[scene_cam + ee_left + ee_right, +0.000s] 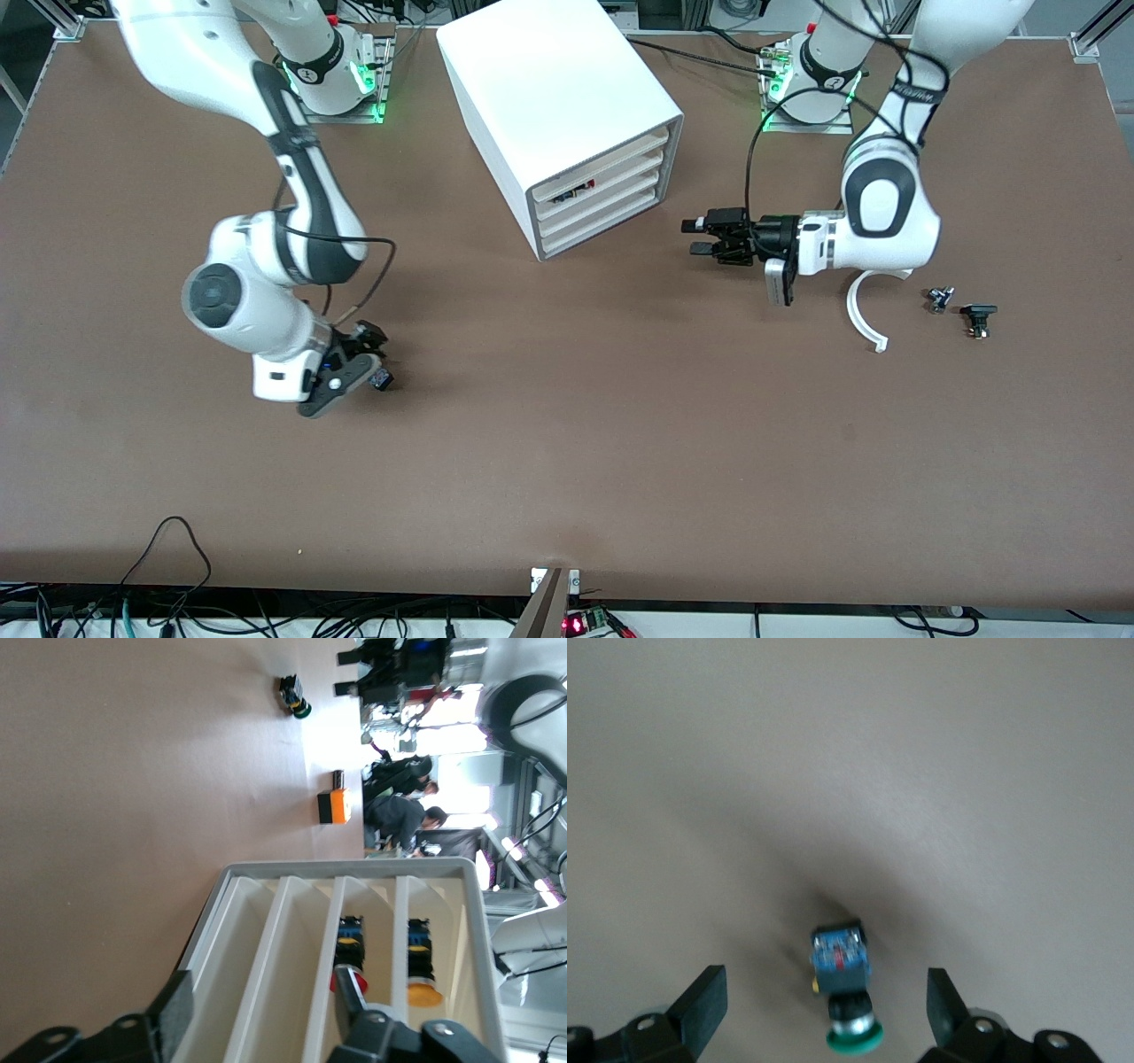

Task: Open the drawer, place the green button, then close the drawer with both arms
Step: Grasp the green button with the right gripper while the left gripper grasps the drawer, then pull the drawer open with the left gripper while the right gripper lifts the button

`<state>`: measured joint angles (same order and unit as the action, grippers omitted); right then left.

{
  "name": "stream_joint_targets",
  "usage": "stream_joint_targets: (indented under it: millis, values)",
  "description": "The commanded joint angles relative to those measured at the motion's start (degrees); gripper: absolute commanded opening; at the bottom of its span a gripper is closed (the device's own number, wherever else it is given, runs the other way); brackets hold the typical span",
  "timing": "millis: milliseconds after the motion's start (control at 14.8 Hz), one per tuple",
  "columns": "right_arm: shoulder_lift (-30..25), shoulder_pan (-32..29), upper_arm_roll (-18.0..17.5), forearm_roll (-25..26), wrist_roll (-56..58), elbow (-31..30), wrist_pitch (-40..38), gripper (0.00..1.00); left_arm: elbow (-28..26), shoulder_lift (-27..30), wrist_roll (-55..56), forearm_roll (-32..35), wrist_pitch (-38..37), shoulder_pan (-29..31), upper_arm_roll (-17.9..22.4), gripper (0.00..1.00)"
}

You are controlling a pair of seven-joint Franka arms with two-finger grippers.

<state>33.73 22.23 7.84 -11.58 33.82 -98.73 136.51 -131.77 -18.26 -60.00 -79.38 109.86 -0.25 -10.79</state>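
Drawers of the drawer unit [602, 199] are all shut. Right gripper [824, 1010], jaws apart, is well above the green button [842, 979], ungrasped. Left gripper [700, 237], partly open and empty, faces the drawers.

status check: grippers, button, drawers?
Right gripper open, well above the button, not gripping. Left gripper at the drawer unit's front, fingers apart, holding nothing. Drawers all shut; button lies on the table.
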Motion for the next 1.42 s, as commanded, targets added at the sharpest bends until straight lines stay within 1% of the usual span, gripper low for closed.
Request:
stream_joint_targets:
  millis: [0,68,271,406,473,541,609,744,812,879,947,1014,1150,1217,1353]
  values:
    - [2.30,0.97,0.34,-1.07,1.43,-1.55,5.07,1.00,-2.25,-2.47,-6.16,-6.12,0.00,0.42,-2.65,0.70]
    - [2.92,0.88,0.34,-1.07,2.39,-2.07,6.30,1.00,-2.70,-3.26,-7.74,-6.92,0.00,0.34,-3.61,0.70]
    - [3.19,0.71,0.34,-1.16,3.01,-5.15,10.00,1.00,-2.70,-8.09,-12.06,-8.06,-0.08,0.34,-7.04,0.69]
    - [3.27,0.53,0.34,-1.16,3.80,-6.56,12.28,1.00,-2.79,-9.24,-12.94,-8.33,0.00,0.34,-8.45,0.66]
    - [3.27,0.44,0.34,-1.16,3.80,-7.08,13.08,1.00,-2.79,-9.86,-13.47,-8.33,-0.08,0.25,-8.72,0.63]
    - [3.27,0.44,0.34,-1.25,3.80,-7.09,13.08,0.99,-2.79,-10.91,-14.34,-8.33,-0.08,-0.27,-9.33,0.58]
    - [3.19,0.53,0.34,-1.25,3.71,-7.09,13.08,0.94,-2.70,-11.35,-14.61,-8.68,0.00,-0.71,-9.77,0.55]
    - [3.19,0.53,0.25,-1.25,3.71,-7.09,13.08,0.70,-2.79,-11.88,-14.79,-8.95,0.00,-2.03,-9.77,0.52]
    - [3.10,0.62,0.34,-1.25,3.71,-7.09,13.08,0.55,-2.79,-12.14,-14.79,-9.03,0.09,-2.21,-9.77,0.52]
    - [3.01,0.88,0.34,-1.25,3.19,-7.18,13.00,0.38,-2.79,-12.67,-14.79,-9.03,0.09,-2.56,-9.77,0.52]
    - [2.92,0.88,0.34,-1.25,3.10,-7.18,13.00,0.24,-2.79,-12.94,-15.14,-9.03,0.09,-3.00,-9.77,0.52]
    - [2.84,0.88,0.34,-1.25,3.10,-7.18,13.00,0.15,-2.79,-13.37,-15.75,-9.21,0.09,-3.09,-9.77,0.51]
    - [2.66,0.97,0.34,-1.25,3.10,-7.18,12.82,0.01,-2.79,-14.34,-16.89,-9.65,0.09,-3.44,-9.77,0.50]
    - [2.66,1.06,0.34,-1.25,3.18,-7.09,12.82,0.00,-2.79,-14.69,-17.77,-10.08,0.09,-3.79,-9.77,0.42]
    - [2.40,1.23,0.25,-1.16,3.45,-6.22,12.82,0.00,-2.79,-15.05,-18.13,-10.70,0.09,-4.15,-9.77,0.00]
